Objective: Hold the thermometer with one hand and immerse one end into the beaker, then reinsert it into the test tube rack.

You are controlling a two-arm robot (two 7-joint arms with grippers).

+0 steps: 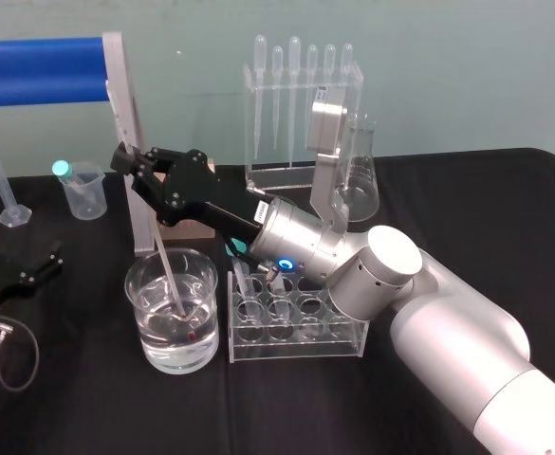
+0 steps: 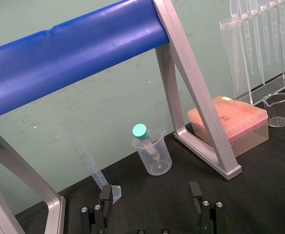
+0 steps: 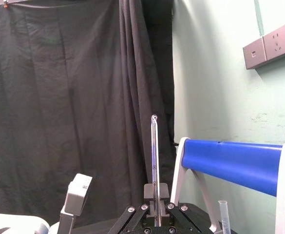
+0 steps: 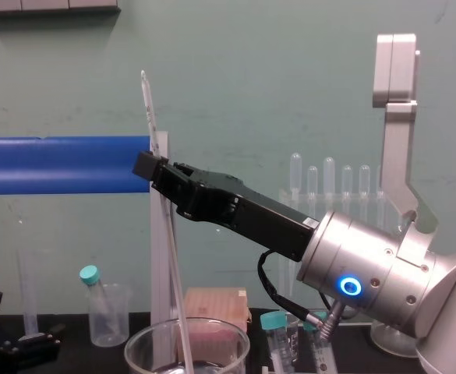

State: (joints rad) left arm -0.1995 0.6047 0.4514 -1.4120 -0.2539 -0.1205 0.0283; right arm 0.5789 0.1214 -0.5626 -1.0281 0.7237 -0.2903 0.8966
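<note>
My right gripper (image 1: 137,163) reaches in from the right, above the beaker (image 1: 152,353), and is shut on the thermometer (image 1: 165,265). The whitish rod slants down into the water, and its red tip (image 1: 194,334) is near the beaker's bottom. In the chest view the thermometer (image 4: 151,117) rises well above the right gripper (image 4: 156,167) and drops into the beaker (image 4: 138,343) below. The right wrist view shows the rod (image 3: 154,161) upright between the fingers. The clear test tube rack (image 1: 296,349) stands just right of the beaker. My left gripper (image 2: 151,195) is held open above the black cloth at the left, holding nothing.
A blue bar on a grey frame (image 1: 125,104) stands behind the beaker. At the back are a pipette stand (image 1: 301,104), a conical flask (image 1: 358,180), a small plastic beaker (image 1: 83,194) with a teal-capped tube, and a graduated cylinder (image 1: 7,190). A pink box (image 2: 230,122) lies by the frame.
</note>
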